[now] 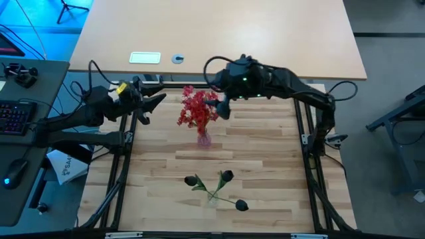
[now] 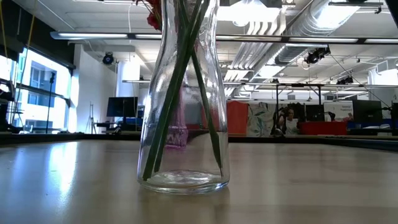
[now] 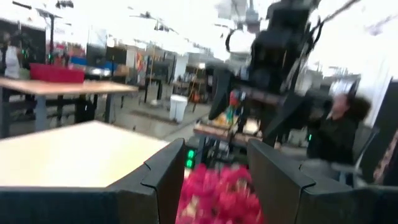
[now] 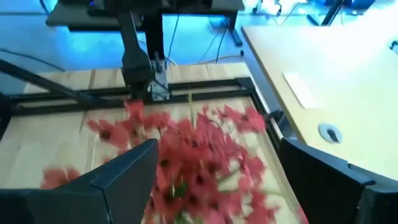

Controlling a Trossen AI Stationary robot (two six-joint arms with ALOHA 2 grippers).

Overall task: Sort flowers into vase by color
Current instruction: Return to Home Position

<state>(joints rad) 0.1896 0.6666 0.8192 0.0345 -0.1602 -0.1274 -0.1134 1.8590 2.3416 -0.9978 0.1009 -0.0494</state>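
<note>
Red flowers (image 1: 197,109) stood in the pink vase (image 1: 204,139). My right gripper (image 1: 221,105) hung open beside them. My left gripper (image 1: 154,108) was open too.

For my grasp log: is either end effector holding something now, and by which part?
Nothing is held. The left end effector and the right end effector are both open, near the red flowers that stand in the pink vase.
</note>
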